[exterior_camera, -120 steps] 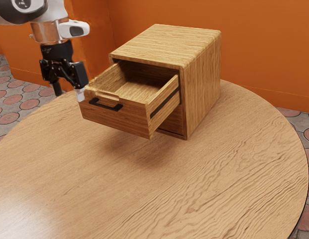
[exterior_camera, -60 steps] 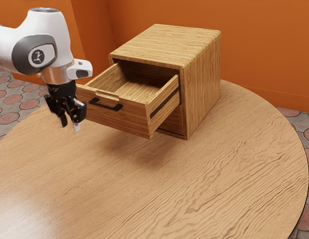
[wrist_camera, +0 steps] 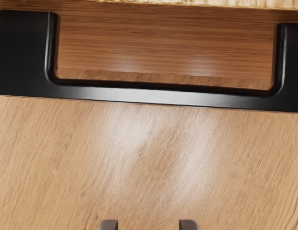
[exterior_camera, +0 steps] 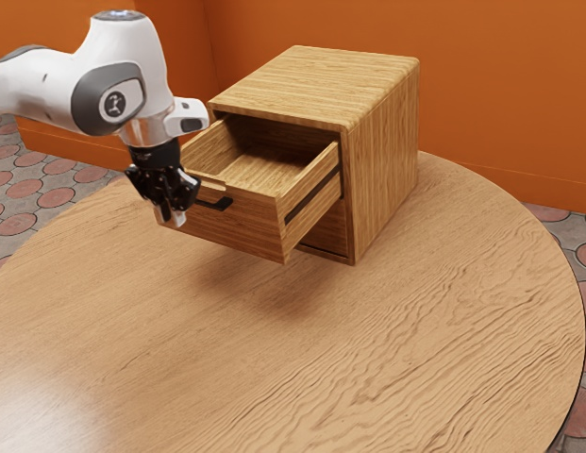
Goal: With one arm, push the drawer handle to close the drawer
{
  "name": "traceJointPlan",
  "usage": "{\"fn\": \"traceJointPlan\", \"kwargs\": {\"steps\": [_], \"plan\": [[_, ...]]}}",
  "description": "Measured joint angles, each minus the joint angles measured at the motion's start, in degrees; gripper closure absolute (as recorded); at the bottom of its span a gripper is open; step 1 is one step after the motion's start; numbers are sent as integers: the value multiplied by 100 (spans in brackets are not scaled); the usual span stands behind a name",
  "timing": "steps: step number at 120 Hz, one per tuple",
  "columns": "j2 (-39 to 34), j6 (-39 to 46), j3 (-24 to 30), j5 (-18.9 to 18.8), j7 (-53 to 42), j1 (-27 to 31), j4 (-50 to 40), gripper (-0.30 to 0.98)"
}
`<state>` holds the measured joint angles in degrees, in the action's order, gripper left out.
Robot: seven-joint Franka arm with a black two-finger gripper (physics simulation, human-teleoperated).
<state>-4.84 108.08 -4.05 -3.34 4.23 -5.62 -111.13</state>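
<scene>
Have gripper [exterior_camera: 171,218] near handle [exterior_camera: 217,203], in front of drawer [exterior_camera: 241,226], with 2 jaws spread apart. See drawer jutting well out of cabinet [exterior_camera: 382,151], over table [exterior_camera: 302,363].

The drawer [exterior_camera: 236,230] and cabinet [exterior_camera: 385,151] look like smooth, satin, fine-grained wood. The handle [wrist_camera: 158,96] is smooth, glossy black. The surface [exterior_camera: 368,349] is wavy-grained wood with a soft sheen; the wall [exterior_camera: 491,104] looks matt.
</scene>
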Motion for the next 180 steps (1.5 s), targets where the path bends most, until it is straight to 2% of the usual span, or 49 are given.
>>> {"fn": "traceJointPlan", "kwargs": {"steps": [65, 142, 180], "plan": [[922, 242, 34, 85, 40, -11, 931, 66], [2434, 325, 69, 221, -210, 211, 2826, 68], [3096, 798, 303, 206, -344, 365, 3581, 67]]}}
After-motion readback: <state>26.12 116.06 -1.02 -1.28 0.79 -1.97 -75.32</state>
